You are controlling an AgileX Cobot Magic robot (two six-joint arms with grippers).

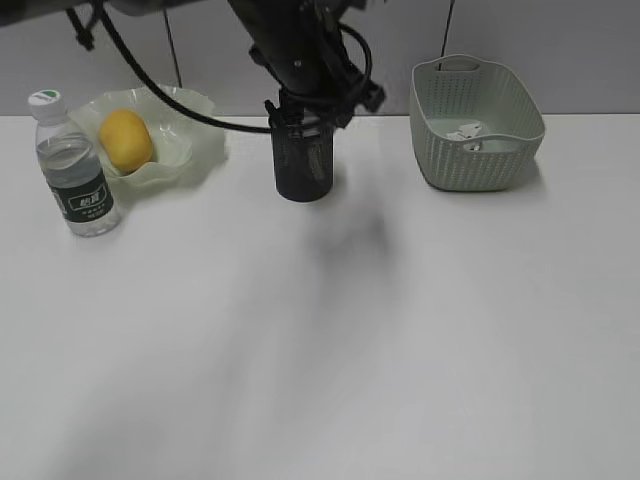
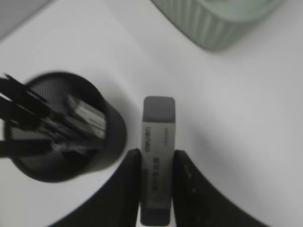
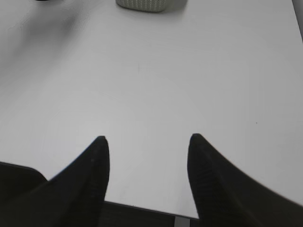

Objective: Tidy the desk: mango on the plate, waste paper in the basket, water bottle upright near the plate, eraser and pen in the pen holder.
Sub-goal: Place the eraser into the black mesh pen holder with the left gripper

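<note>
The eraser point(image 2: 157, 158) is a small grey block in a printed paper sleeve, pinched across its narrow sides by the left pincer point(image 2: 156, 163), with its far end sticking out past the fingertips. It looks light, firm and a little rubbery, so it should grip well; the hold on the sleeved part seems sound, though the smooth sleeve could slip if the squeeze slackens. It hangs just beside the pen holder point(image 2: 61, 135), not yet over the opening, where dark pens already stand. Beyond sits the basket point(image 1: 478, 125) with the waste paper point(image 1: 467, 133) inside. The mango point(image 1: 125, 138) lies in the plate point(image 1: 190, 135), with the water bottle point(image 1: 75, 165) upright beside it. The right pincer point(image 3: 147, 146) is wide open and empty over the bare table point(image 3: 165, 80).
</note>
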